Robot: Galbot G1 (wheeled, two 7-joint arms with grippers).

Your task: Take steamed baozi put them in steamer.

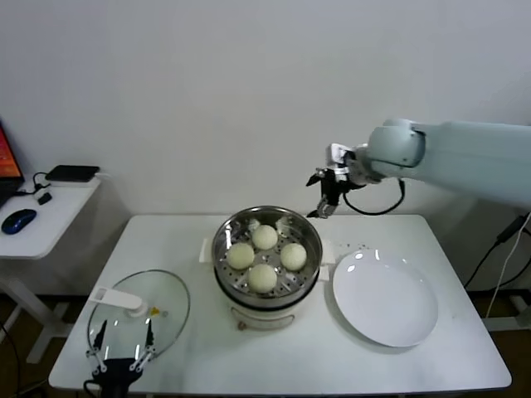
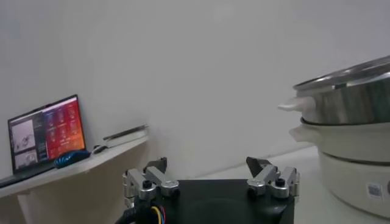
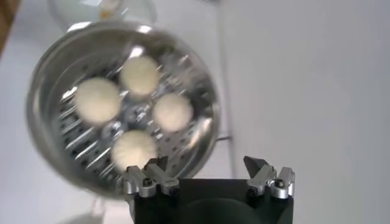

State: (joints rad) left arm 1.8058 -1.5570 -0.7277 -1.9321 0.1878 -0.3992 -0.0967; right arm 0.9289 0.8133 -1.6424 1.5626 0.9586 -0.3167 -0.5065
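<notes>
Now four small round cream-white steamed baozi (image 1: 264, 256) inside round shiny stainless-steel steamer (image 1: 305, 227) at middle of white surface (image 1: 465, 352). Right gripper (image 1: 324, 196) raised behind steamer's rim, spread, empty. Left gripper (image 1: 122, 347) low at near edge by round glass lid (image 1: 170, 303), spread, empty. Flat white plate (image 1: 386, 299) just right of steamer.

We see an evenly, brightly lit scene with soft shadows under the plate (image 1: 386, 300). Glare spots sit on the steamer (image 1: 266, 257) rim and glass lid (image 1: 139, 313). In the right wrist view, the baozi (image 3: 142, 112) smear with blur.
</notes>
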